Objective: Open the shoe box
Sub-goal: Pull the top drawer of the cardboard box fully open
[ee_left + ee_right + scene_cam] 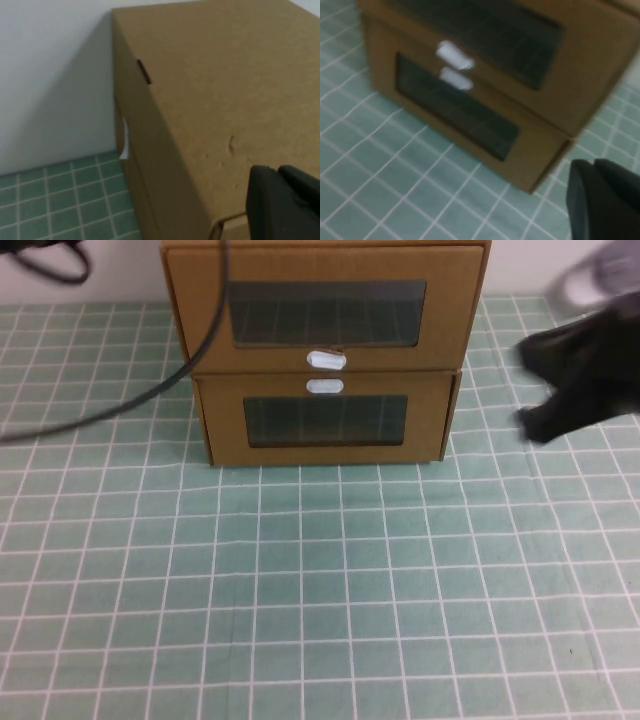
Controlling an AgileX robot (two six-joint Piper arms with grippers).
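Observation:
Two brown cardboard shoe boxes stand stacked at the back of the table, the upper box (325, 305) on the lower box (325, 430). Each has a dark window in its front and a white pull tab: upper tab (326, 361), lower tab (324, 386). Both boxes look closed. My right gripper (532, 423) hovers to the right of the boxes, apart from them, shut and empty; in its own view the right gripper (594, 167) sits off the lower box's corner (540, 175). My left gripper (278, 172) is shut, close over the cardboard top (225, 90).
A green mat with a white grid (320, 590) covers the table in front of the boxes. A black cable (150, 395) hangs across the upper box's left front and trails left. A white wall (50, 75) stands right behind the boxes.

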